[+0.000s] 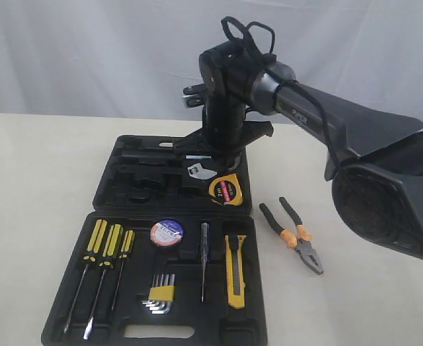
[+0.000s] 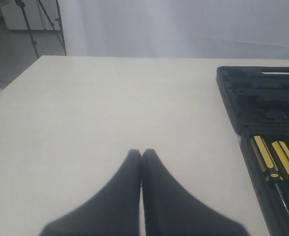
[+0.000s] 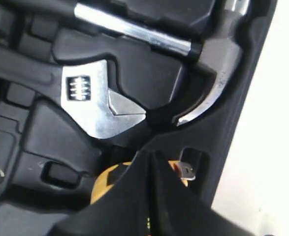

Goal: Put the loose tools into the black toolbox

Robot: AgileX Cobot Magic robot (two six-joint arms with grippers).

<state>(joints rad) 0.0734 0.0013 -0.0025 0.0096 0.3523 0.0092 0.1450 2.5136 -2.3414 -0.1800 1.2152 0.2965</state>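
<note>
The right arm (image 1: 355,137) slants from the table's (image 1: 38,166) right edge over the toolbox's (image 1: 107,194) far half, barring that side from above; its closed gripper (image 3: 151,154) hangs at the tape measure (image 1: 225,191). Bare table lies open left of the toolbox, and around the pliers (image 1: 292,234) toward the near right edge. The near half lies uncovered from above.

The black toolbox (image 1: 135,184) is moulded in matt, lightly textured plastic. The wrench head (image 3: 92,105) and hammer head (image 3: 218,66) are finished in bright polished metal. The pliers (image 1: 297,238) are jawed in dull grey metal. The desk (image 1: 38,180) is surfaced smooth and matt.
</note>
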